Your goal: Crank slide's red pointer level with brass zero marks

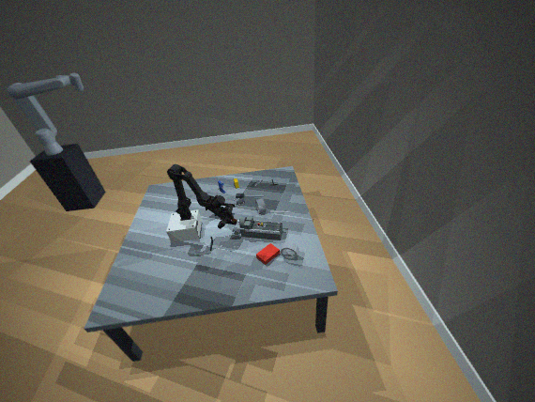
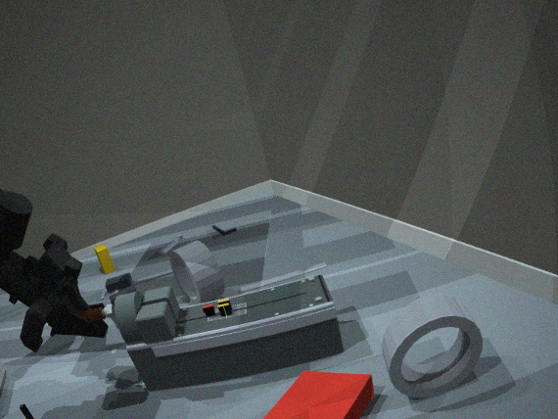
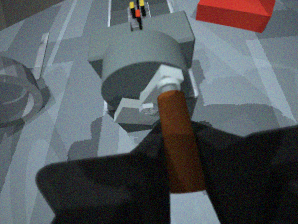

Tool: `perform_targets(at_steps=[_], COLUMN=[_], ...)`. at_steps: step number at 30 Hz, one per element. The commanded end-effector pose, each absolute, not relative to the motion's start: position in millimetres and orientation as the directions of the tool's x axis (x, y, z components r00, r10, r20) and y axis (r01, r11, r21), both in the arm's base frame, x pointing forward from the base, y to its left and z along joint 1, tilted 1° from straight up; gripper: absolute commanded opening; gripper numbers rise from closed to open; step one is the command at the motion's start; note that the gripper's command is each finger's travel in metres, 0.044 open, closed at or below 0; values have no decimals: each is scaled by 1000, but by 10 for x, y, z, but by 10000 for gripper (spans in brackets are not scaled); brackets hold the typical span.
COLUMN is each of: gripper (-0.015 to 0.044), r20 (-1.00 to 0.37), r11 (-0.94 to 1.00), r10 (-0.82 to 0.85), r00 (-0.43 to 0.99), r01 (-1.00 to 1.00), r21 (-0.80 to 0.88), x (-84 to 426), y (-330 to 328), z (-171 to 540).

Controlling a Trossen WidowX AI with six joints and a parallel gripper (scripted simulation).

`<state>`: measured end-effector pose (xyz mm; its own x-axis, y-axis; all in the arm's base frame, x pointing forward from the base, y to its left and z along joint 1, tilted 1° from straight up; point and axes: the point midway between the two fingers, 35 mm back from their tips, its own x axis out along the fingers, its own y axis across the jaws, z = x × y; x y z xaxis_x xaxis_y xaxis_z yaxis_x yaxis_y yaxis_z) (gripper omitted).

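Note:
The grey crank machine (image 1: 261, 233) (image 2: 245, 362) (image 3: 142, 50) lies on the table. Its crank handle (image 2: 92, 313) (image 3: 174, 107) is an orange-brown grip on a pale arm at the hub. My gripper (image 1: 233, 221) (image 2: 93, 318) (image 3: 172, 126) is shut on this handle, with a dark finger on each side. The slide's red pointer (image 2: 209, 309) (image 3: 138, 13) stands on the crank side of the two brass zero marks (image 2: 223, 301) (image 3: 132, 5), with a small gap in the exterior view. The wrist view shows it slightly nearer the hub than the marks.
A red block (image 1: 267, 254) (image 2: 323, 396) (image 3: 235, 12) and a grey ring (image 1: 289, 254) (image 2: 396, 364) lie beside the machine. Another grey ring (image 2: 178, 274) (image 3: 35, 102) lies on its other side. A yellow block (image 1: 236, 183) (image 2: 104, 259) and a blue item (image 1: 221, 186) stand farther back.

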<state>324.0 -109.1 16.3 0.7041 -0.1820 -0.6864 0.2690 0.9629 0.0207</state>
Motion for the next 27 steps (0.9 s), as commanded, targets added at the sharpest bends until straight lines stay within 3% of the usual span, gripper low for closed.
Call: perform_targets(at_steps=[1,27], gripper=[0,0], r20=[-690,-691], r11=[958,958], r10=[-198,-198], r00=[696,695], r01=[285,285], r21=[13,13], x=[3220,3211], y=[-1167,-1209], z=[110,-224])
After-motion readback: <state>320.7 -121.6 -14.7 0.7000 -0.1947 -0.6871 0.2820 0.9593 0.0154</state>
